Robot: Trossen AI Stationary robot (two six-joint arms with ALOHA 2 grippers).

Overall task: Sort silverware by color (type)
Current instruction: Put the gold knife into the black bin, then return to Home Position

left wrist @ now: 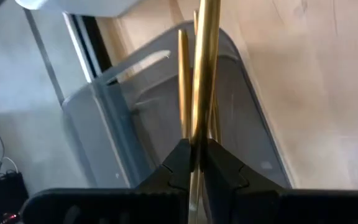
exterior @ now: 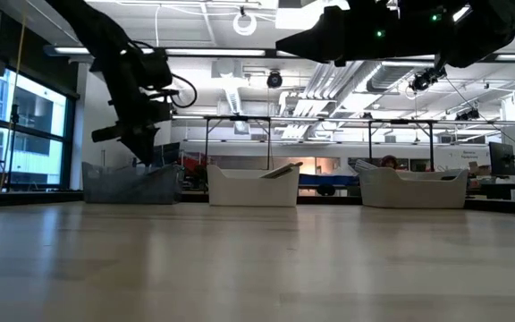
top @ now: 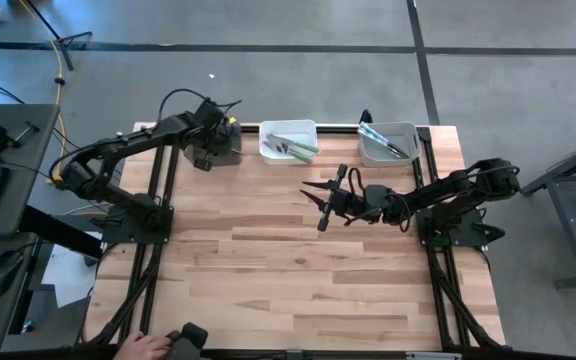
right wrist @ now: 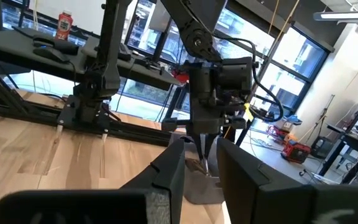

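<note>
Nearly done, I'd say: no silverware on bare tabletop (top: 298, 280). Left gripper (left wrist: 196, 163) over dark bin (top: 218, 142), clamped on slim bronze-handled piece (left wrist: 205, 68), others already inside. White bin (top: 288, 152) holds green-handled ones (top: 298, 146); grey bin (top: 389, 155) more. Right gripper (top: 313, 205), fingers apart, empty, just in front of white bin.

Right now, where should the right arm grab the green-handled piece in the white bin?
Grip the green handle, not the metal end. It lies slanted in the white bin, and the low view shows one end poking above the rim, probably this handle. Bring the open right tool straight down from above, fingers across the handle.
</note>
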